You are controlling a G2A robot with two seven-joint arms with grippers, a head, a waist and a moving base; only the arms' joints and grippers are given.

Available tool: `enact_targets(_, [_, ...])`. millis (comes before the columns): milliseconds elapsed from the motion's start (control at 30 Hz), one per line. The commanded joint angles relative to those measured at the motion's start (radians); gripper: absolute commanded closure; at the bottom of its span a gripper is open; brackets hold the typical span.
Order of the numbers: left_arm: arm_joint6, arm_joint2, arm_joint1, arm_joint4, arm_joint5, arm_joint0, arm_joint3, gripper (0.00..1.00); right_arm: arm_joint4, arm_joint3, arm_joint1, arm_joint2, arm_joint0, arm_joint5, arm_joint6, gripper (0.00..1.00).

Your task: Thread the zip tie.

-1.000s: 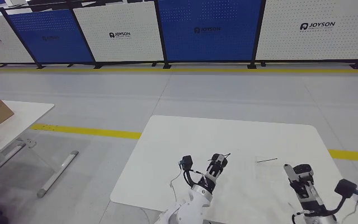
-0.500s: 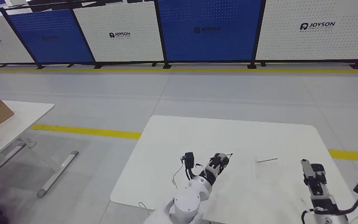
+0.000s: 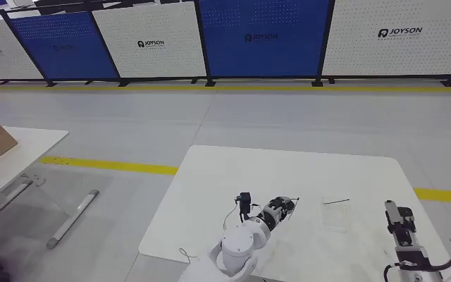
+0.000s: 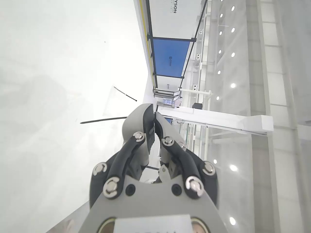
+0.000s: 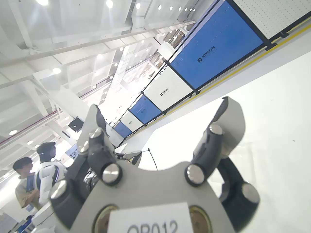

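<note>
L gripper (image 4: 154, 116) fingers clamped on thin black plastic zip tie (image 4: 104, 120). R gripper (image 5: 160, 104) fingers spread apart. 2nd black tie (image 3: 336, 202) lies flat on white table (image 3: 232, 176) between the grippers.

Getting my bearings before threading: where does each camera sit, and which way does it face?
Top view: above the arms, looking down at the table; shows left gripper and right gripper.
Left wrist view: behind the left gripper, shut on the held zip tie, facing across the table.
Right wrist view: behind the open right gripper, tilted up toward the hall ceiling.
Shared: top and left wrist views both show the loose zip tie.
</note>
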State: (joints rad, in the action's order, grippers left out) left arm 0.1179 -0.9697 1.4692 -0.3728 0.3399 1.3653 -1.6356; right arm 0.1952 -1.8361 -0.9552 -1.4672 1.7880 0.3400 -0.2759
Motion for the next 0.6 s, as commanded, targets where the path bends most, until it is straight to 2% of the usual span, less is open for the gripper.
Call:
enact_targets(0, [0.013,0.015,0.007,-0.035,0.000,-0.034,0.046,1.00,0.000,0.000,0.000,0.000,0.000,0.000,0.000,0.00])
enact_targets(167, [0.059,0.056,0.021,-0.085,0.000,-0.105,0.137,1.00,0.000,0.000,0.000,0.000,0.000,0.000,0.000,0.00])
enact_targets(333, [0.048,0.082,0.022,-0.160,0.000,-0.158,0.205,1.00,0.000,0.000,0.000,0.000,0.000,0.000,0.000,0.00])
enact_targets(500, [0.062,0.096,0.015,-0.185,0.000,-0.172,0.212,1.00,0.000,0.000,0.000,0.000,0.000,0.000,0.000,0.00])
enact_targets(567, [0.060,0.096,0.008,-0.183,0.000,-0.165,0.191,1.00,0.000,0.000,0.000,0.000,0.000,0.000,0.000,0.00])
